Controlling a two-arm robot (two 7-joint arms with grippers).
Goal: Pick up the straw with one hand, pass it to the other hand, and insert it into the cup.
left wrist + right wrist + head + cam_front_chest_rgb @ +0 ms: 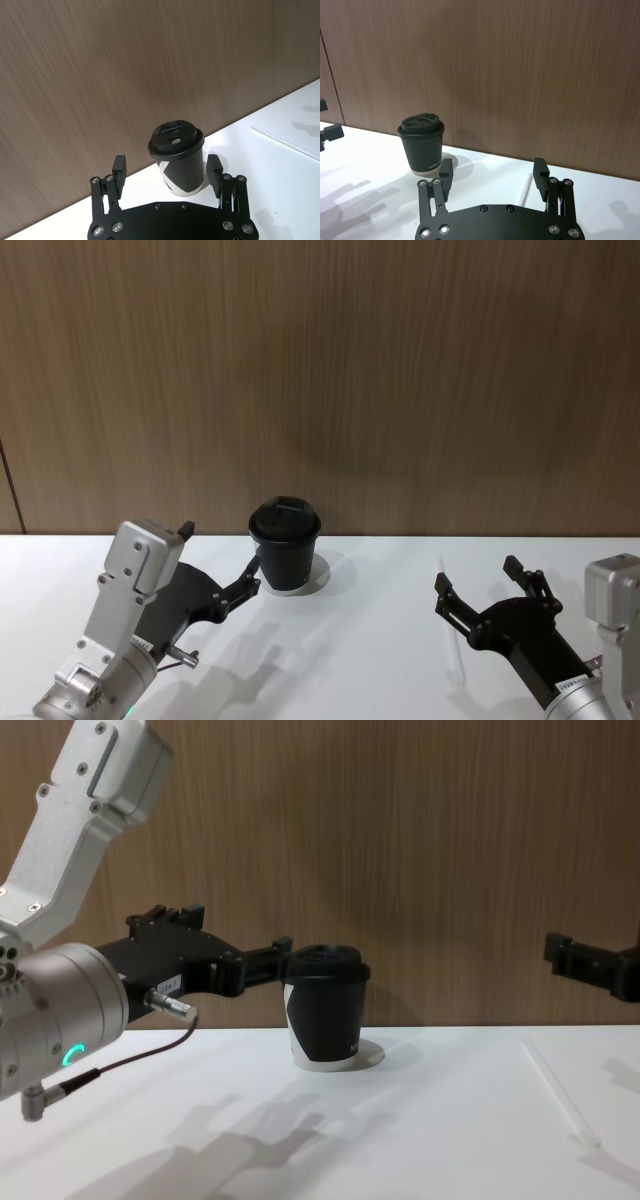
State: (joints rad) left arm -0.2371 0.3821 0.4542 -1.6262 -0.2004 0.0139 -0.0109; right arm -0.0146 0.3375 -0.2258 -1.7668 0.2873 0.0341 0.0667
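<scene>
The black paper cup [286, 545] with a black lid stands upright on the white table, near the wall. My left gripper [220, 555] hovers open just left of it, one fingertip close to the cup's side. In the left wrist view the cup [179, 160] stands a little beyond the open left gripper [166, 165]. The thin whitish straw [456, 652] lies flat on the table to the right. My right gripper [478, 577] hangs open above the straw, holding nothing. In the right wrist view the straw [525, 187] lies between its spread fingers, below the right gripper [493, 169].
A brown wood-panelled wall [320, 380] rises right behind the white table [360, 660]. Bare tabletop lies between the cup and the straw and in front of both.
</scene>
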